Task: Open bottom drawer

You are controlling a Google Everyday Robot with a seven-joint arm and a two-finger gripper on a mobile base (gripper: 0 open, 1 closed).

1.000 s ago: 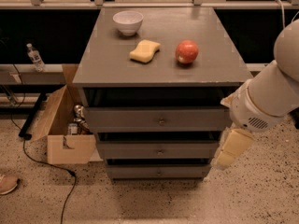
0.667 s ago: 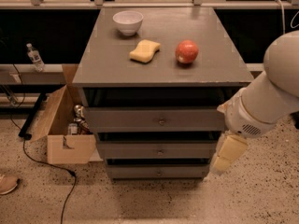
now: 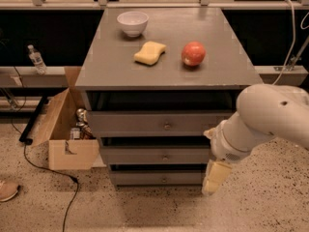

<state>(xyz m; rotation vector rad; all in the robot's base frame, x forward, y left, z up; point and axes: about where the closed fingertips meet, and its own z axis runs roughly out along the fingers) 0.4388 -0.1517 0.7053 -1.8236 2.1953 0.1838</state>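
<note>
Jaws hung low, just beside end of bottom drawer (image 3: 145,178); wide open. Drawer looked shut. Risk: jaws so far off-side could miss small knob (image 3: 164,180), bump front.

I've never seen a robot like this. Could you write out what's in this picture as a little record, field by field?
furniture: grey cabinet with three drawers
bottom drawer: looks shut
knob: small, round, at the drawer's centre, nothing touching it
gripper: pointing down in front of the cabinet's right edge, level with the bottom drawer, right of the knob
on the cabinet top: white bowl, yellow sponge, red apple
on the floor, left: open cardboard box
</note>
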